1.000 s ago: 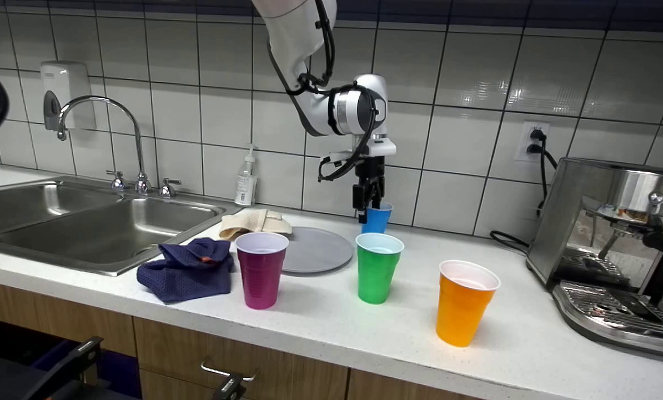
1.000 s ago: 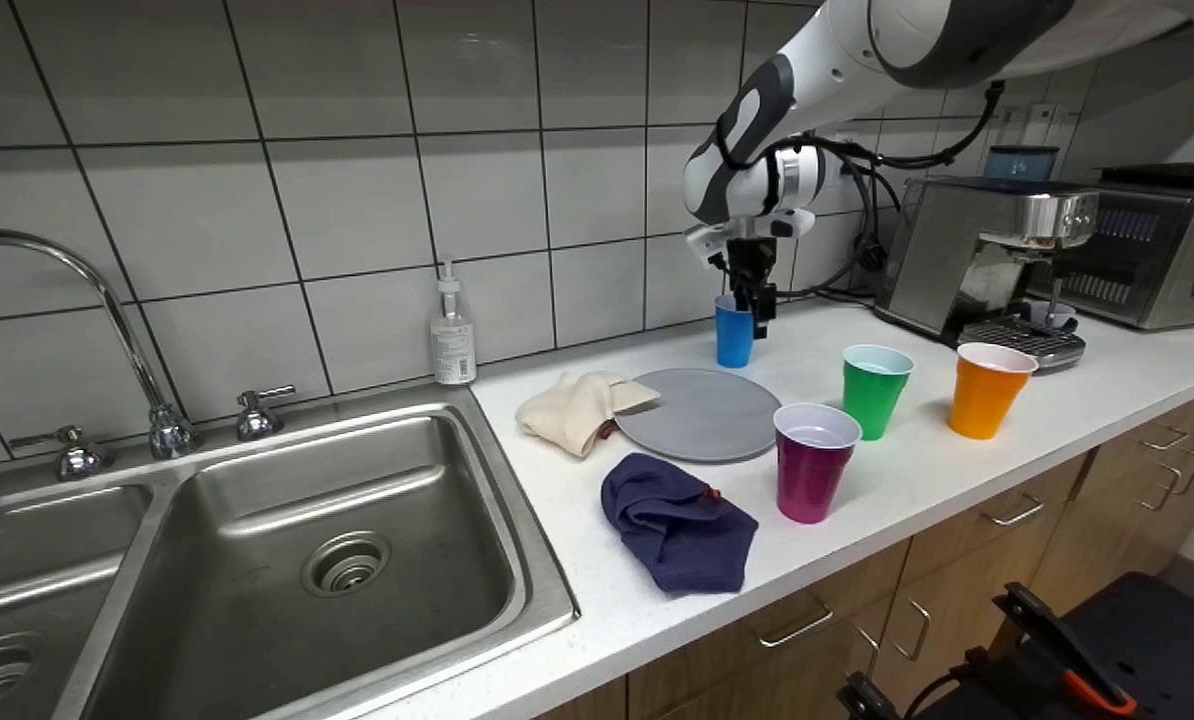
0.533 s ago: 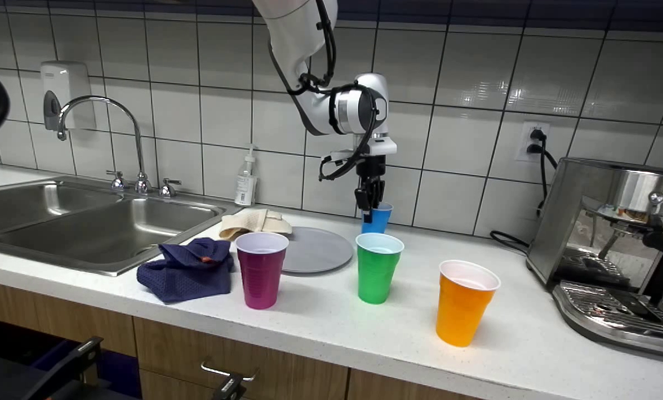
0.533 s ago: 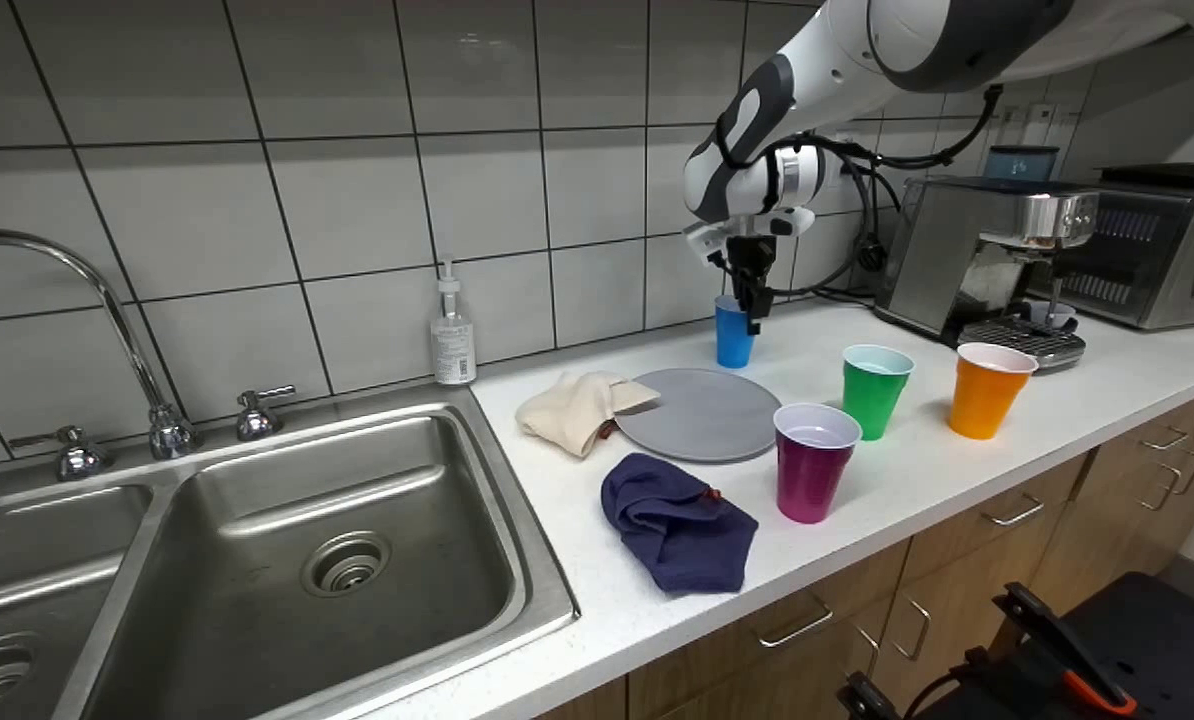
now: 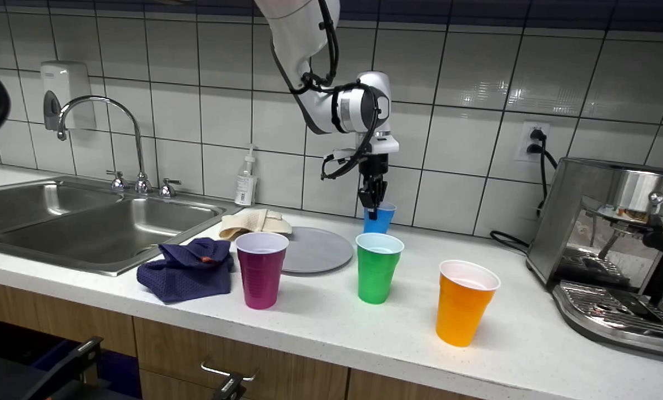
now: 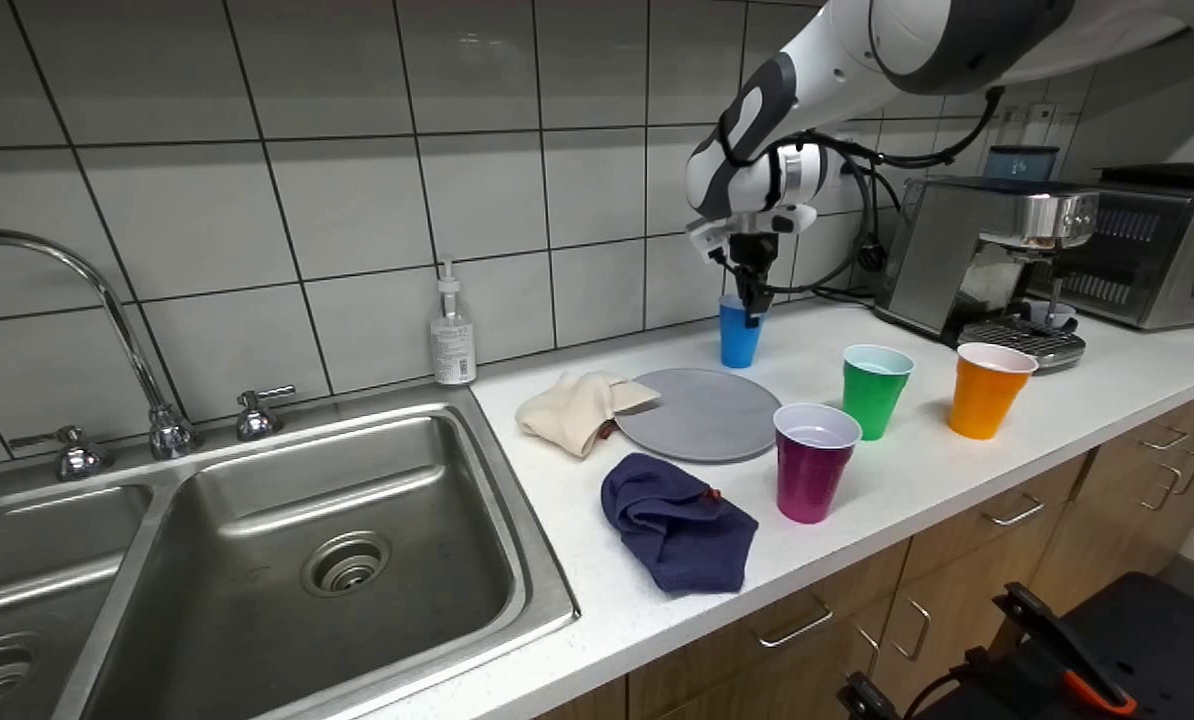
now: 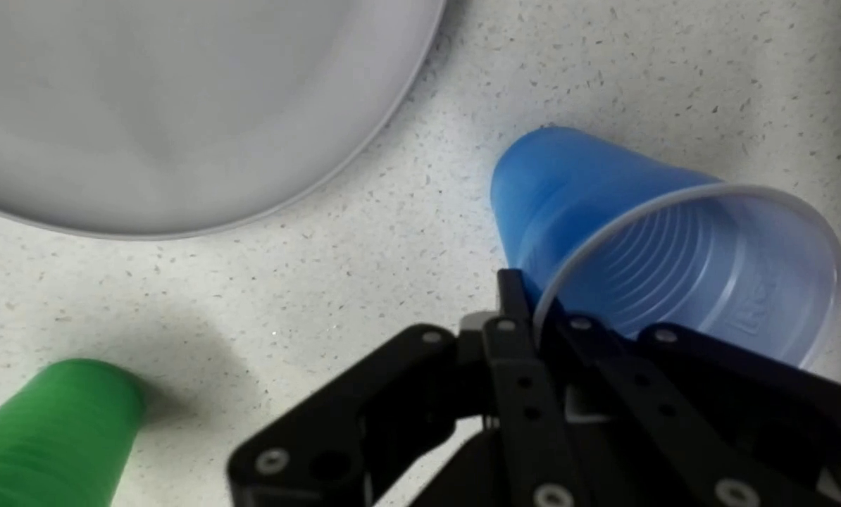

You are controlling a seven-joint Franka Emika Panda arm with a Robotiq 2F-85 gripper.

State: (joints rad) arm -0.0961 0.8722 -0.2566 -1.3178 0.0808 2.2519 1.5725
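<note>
- Cups: four, mouth-up: blue cup (image 7: pixel 575 183), green cup (image 5: pixel 378 272), orange cup (image 5: pixel 465 311), purple cup (image 5: pixel 261 272).
- Blue cup by the back edge of the counter (image 5: pixel 320 311), just off the tiled wall (image 5: pixel 465 72), past the grey plate (image 6: pixel 712 415). Its base is down.
- Gripper (image 7: pixel 535 310): jaws drawn together at the blue cup's rim, thin cup wall pinched between.
- Plates: one. Cloths: two: beige cloth (image 6: pixel 577 410) at the plate's rim, navy cloth (image 6: pixel 677 525) toward the front edge, near the front corner of the sink (image 6: pixel 257 560).
- Purple and orange cups nearer the front edge; green between, set farther back.
- Counter: white, speckled, over wood drawers (image 5: pixel 287 361).
- Sink: one, two basins. One faucet (image 6: pixel 170 437), one soap bottle (image 6: pixel 453 345) by its back corner, one wall dispenser (image 5: pixel 70 94).
- Away from the sink: one coffee machine (image 5: pixel 564 216), oven-like box (image 6: pixel 1182 250) beyond. Outlet (image 5: pixel 525 141) has two plugs.
- Obstructions: gripper covers part of the blue cup in all views; green cup stands in front of it in an exterior view.
</note>
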